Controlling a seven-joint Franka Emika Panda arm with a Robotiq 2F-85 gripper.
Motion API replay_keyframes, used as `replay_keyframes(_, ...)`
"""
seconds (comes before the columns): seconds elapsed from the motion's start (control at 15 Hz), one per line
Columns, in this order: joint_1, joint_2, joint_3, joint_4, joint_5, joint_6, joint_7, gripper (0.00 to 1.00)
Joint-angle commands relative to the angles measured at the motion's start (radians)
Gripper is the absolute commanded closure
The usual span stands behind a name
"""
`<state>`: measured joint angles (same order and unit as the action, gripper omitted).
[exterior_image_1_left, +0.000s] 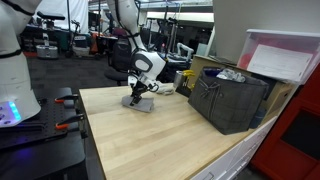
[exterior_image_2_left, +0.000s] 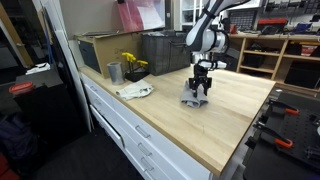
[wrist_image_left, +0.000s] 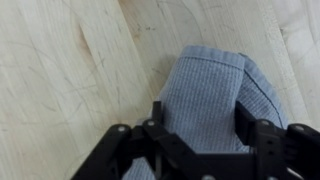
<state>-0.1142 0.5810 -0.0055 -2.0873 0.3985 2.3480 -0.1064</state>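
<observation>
Grey cloth (exterior_image_1_left: 141, 104) lies bunched on the wooden table (exterior_image_1_left: 160, 140) in an exterior view, with the gripper (exterior_image_1_left: 137, 94) lowered onto it and a dark crate (exterior_image_1_left: 230, 100) further along the top. In an exterior view the gripper (exterior_image_2_left: 200, 92) stands upright over the cloth (exterior_image_2_left: 195, 101), well apart from a metal cup (exterior_image_2_left: 114, 71). In the wrist view the jaws are apart, fingers (wrist_image_left: 262, 135) straddling the cloth (wrist_image_left: 215, 85), not clamped.

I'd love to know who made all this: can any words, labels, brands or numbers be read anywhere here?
None can be read. The grey cloth under the gripper bears no print; the dark crate and wooden tabletop show no label; everything farther off is too small and blurred.
</observation>
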Motion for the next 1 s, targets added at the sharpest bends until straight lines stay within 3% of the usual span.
replay_keyframes(0.0,0.012,-0.035,0.000,-0.026,-0.030,0.021,0.062,0.60)
replay_keyframes(0.33,0.043,-0.059,-0.014,-0.037,-0.085,0.007,0.139,0.97)
replay_keyframes(0.53,0.062,-0.091,-0.018,-0.052,-0.127,-0.008,0.184,1.00)
replay_keyframes(0.6,0.067,-0.100,-0.019,-0.055,-0.138,-0.015,0.199,0.95)
replay_keyframes(0.93,0.093,-0.143,-0.016,-0.066,-0.178,-0.043,0.241,0.99)
